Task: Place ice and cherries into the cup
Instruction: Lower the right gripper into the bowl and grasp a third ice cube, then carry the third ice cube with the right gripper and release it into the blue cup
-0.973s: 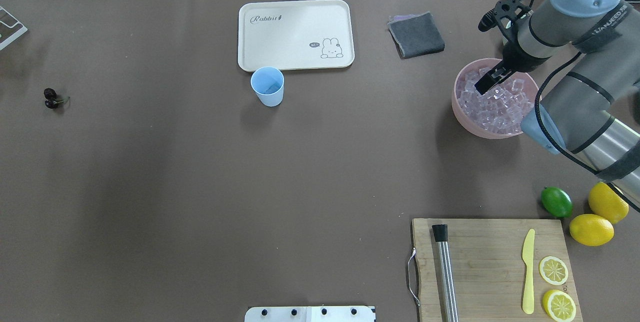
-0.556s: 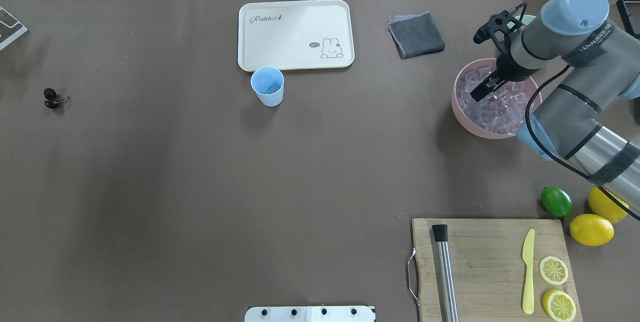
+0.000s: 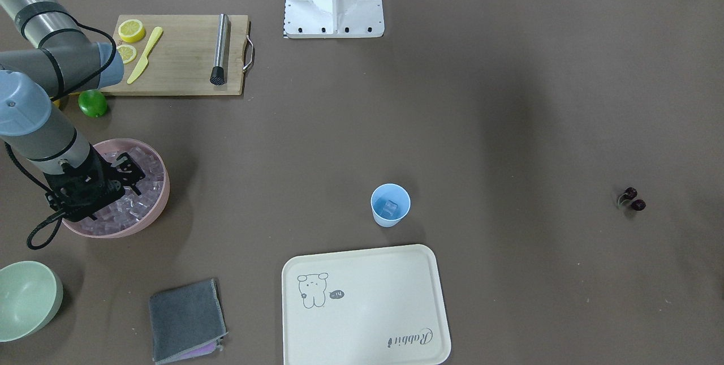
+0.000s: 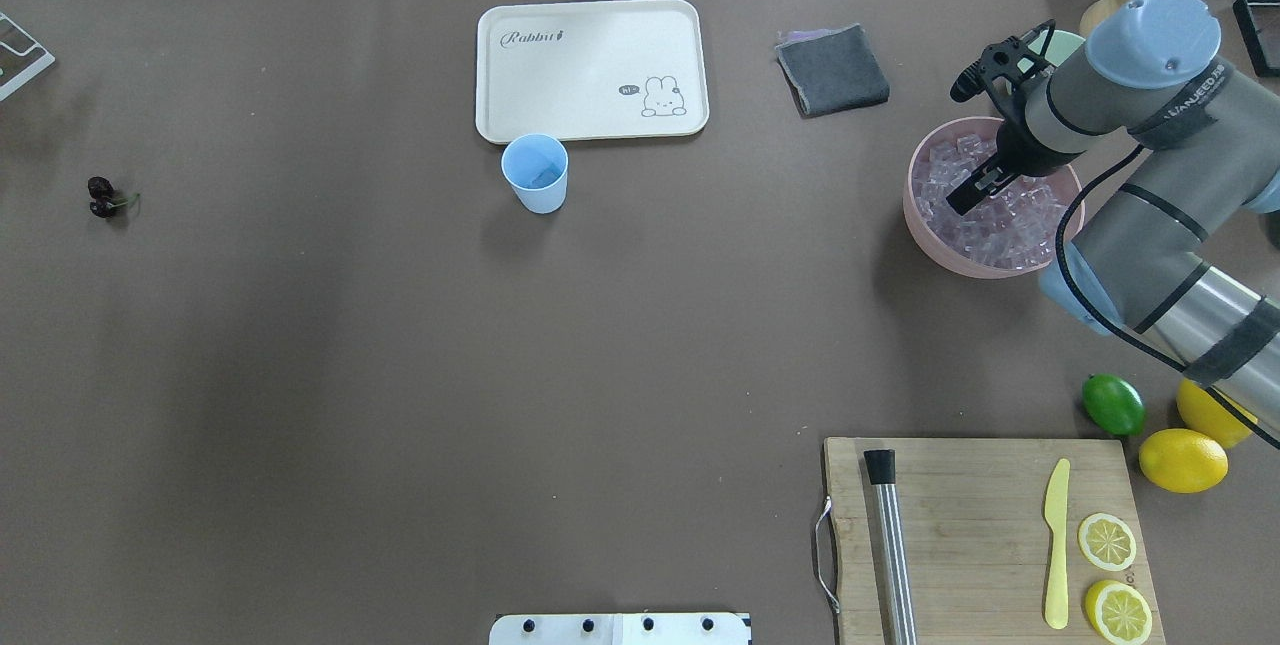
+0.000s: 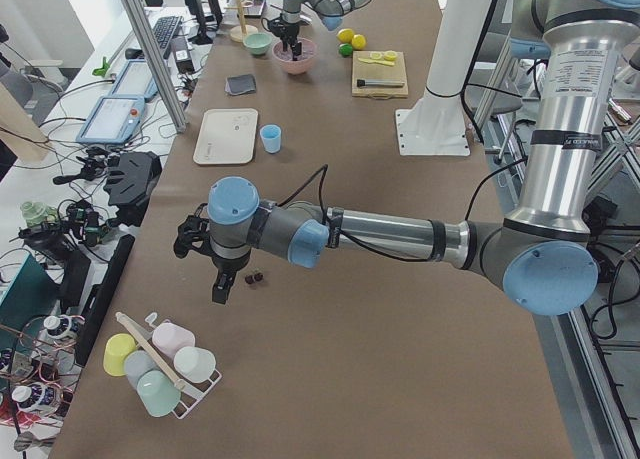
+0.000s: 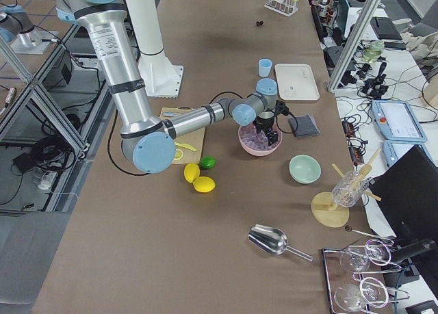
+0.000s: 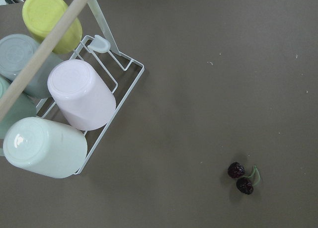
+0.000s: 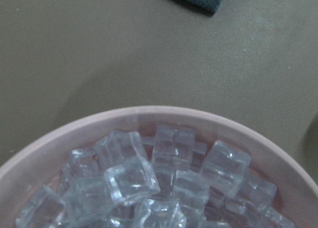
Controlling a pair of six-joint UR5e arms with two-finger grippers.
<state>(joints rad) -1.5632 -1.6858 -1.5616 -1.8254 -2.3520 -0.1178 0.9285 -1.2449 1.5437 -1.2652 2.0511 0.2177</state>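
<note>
Right claw (image 4: 960, 203) reaches into the pink bowl (image 4: 948, 260) of ice (image 4: 1005, 225), upper right of the overhead frame; how open, I cannot tell. Left claw (image 5: 219, 294) hangs near the cherries (image 4: 103, 197), far left; state also unclear. Cup (image 4: 535, 175) stands below the tray (image 4: 590, 65), seemingly holding one cube (image 3: 389, 206).

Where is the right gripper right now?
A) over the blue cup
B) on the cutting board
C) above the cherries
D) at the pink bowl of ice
D: the right gripper is over the ice, within the rim of the pink bowl.
</note>
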